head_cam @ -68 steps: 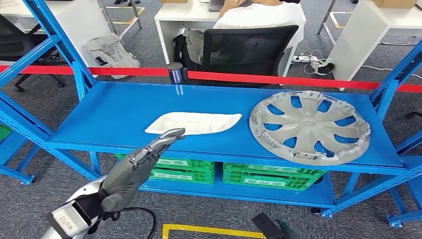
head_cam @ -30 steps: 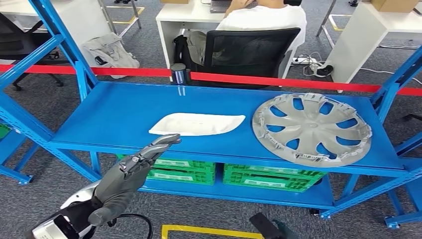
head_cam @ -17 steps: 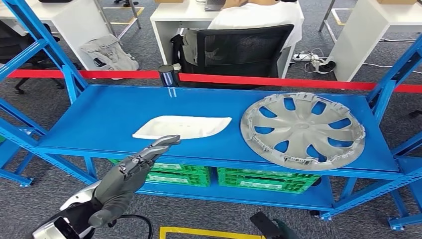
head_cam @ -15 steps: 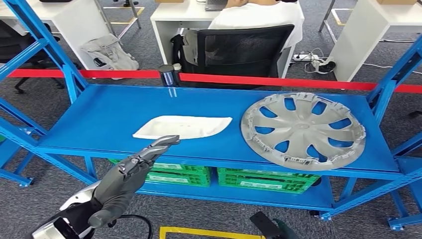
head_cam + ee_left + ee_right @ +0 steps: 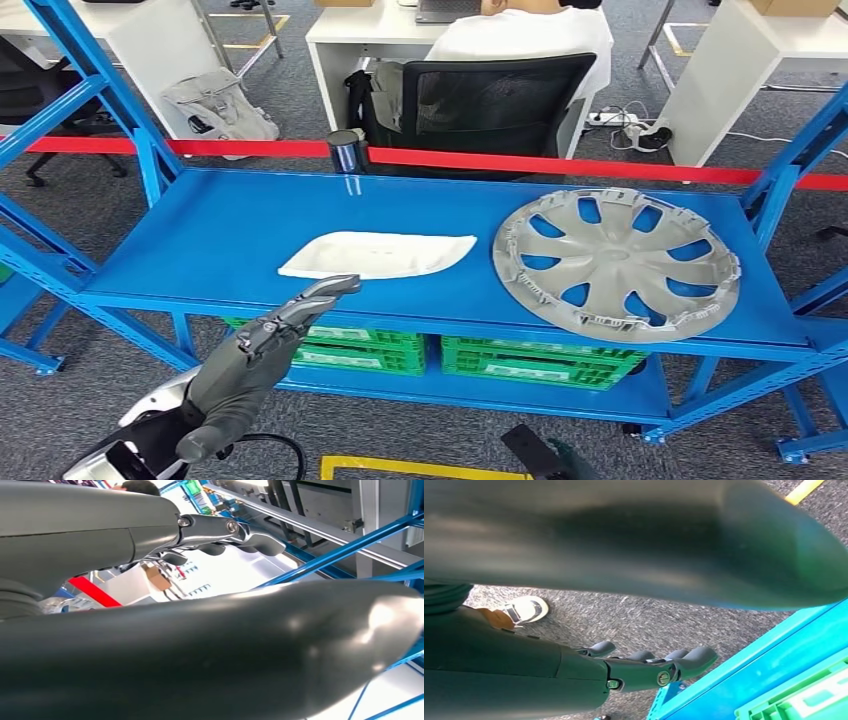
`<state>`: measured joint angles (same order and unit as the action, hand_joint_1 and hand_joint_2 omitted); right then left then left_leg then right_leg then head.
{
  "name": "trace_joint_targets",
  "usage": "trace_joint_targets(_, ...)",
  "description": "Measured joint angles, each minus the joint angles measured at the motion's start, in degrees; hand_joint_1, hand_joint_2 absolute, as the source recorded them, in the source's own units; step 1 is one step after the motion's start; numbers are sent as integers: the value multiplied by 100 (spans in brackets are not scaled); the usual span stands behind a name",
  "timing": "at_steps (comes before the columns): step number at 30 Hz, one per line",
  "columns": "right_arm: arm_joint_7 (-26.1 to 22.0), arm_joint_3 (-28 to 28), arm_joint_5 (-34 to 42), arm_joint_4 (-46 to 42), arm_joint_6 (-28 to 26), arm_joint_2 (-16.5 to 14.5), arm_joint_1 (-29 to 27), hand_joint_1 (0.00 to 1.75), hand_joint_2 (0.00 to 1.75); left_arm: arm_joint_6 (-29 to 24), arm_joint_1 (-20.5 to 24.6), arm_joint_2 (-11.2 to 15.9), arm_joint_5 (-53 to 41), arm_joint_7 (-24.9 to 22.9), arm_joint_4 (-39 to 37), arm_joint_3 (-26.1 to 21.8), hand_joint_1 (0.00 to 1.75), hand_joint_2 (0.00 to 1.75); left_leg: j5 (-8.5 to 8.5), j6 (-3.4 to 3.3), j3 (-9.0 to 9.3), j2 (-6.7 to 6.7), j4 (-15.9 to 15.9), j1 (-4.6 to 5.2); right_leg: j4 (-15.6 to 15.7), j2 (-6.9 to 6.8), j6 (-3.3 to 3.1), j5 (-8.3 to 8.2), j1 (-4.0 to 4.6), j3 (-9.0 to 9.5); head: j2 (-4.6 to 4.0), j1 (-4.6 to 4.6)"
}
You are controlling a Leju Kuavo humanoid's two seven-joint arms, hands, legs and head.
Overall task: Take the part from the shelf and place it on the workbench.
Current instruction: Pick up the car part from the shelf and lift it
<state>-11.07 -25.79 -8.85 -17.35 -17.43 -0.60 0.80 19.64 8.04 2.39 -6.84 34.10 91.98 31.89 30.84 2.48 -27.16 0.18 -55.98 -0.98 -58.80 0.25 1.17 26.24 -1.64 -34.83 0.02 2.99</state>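
A flat white part (image 5: 378,254) lies on the blue shelf (image 5: 230,230), left of centre near the front edge. A grey wheel cover (image 5: 615,262) lies face down on the shelf's right half. My left hand (image 5: 265,345) is raised in front of the shelf, below its front edge. Its fingers (image 5: 325,293) are stretched out towards the white part, just short of it, and hold nothing. The left wrist view shows the same hand (image 5: 200,645) with straight fingers (image 5: 225,532). My right hand (image 5: 574,670) hangs low over the carpet beside the rack, fingers (image 5: 684,662) extended and empty.
Green crates (image 5: 540,360) sit on the lower level of the rack. A dark cylinder (image 5: 347,152) stands at the shelf's back edge by a red barrier tape (image 5: 560,165). Behind it a person sits in a black chair (image 5: 500,90). Yellow floor tape (image 5: 420,466) lies in front.
The whole picture has shifted a little, so the camera moved. My left hand sank slightly from 2.3 s ago and stays stretched towards the white part. The parts have not moved.
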Motion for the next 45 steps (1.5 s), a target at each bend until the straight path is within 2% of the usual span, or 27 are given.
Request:
trace_joint_targets(34, 120, -109, -58, 0, 33, 0, 117, 0, 0, -40, -111, 67, -90, 74, 154, -2, 0, 0, 10, -12, 7, 0, -12, 3, 13, -1, 8, -5, -14, 12, 0, 0)
trace_joint_targets(36, 139, -112, -54, 0, 32, -8, 123, 0, 0, -39, -108, 69, -90, 74, 160, -3, 0, 0, 9, -59, 1, 2, -23, 20, 55, -7, 44, -34, -49, 22, -1, 3)
trace_joint_targets(38, 145, -115, -49, 1, 28, -14, 126, 0, 0, -38, -100, 67, -90, 75, 190, -5, 0, 0, -73, -161, 68, 14, 124, 23, 119, -12, 90, -66, -45, 57, -1, 8)
trace_joint_targets(40, 142, -116, -48, 2, 20, -9, 133, 0, 0, -38, -84, 51, -90, 83, 215, -7, 0, 0, -197, -233, 189, 36, 345, -20, -124, -8, 90, 70, -7, -51, -1, 2)
trace_joint_targets(43, 142, -117, -46, 3, 16, 3, 127, 0, 0, -30, -93, 37, -93, 90, 197, -10, 0, 0, -216, -221, 235, 51, 393, -63, -1115, -5, 102, 466, -9, -577, -1, -15)
trace_joint_targets(44, 143, -117, -45, 4, 16, 10, 120, 0, 0, -27, -101, 37, -94, 90, 188, -10, 0, 0, -191, -201, 239, 51, 372, -75, -1285, -6, 121, 473, -20, -690, 0, -15)
trace_joint_targets(45, 143, -118, -44, 5, 16, 19, 114, 0, 0, -25, -103, 36, -96, 90, 181, -10, 0, 0, -158, -173, 247, 49, 343, -95, -1248, -8, 146, 373, -36, -700, 0, -15)
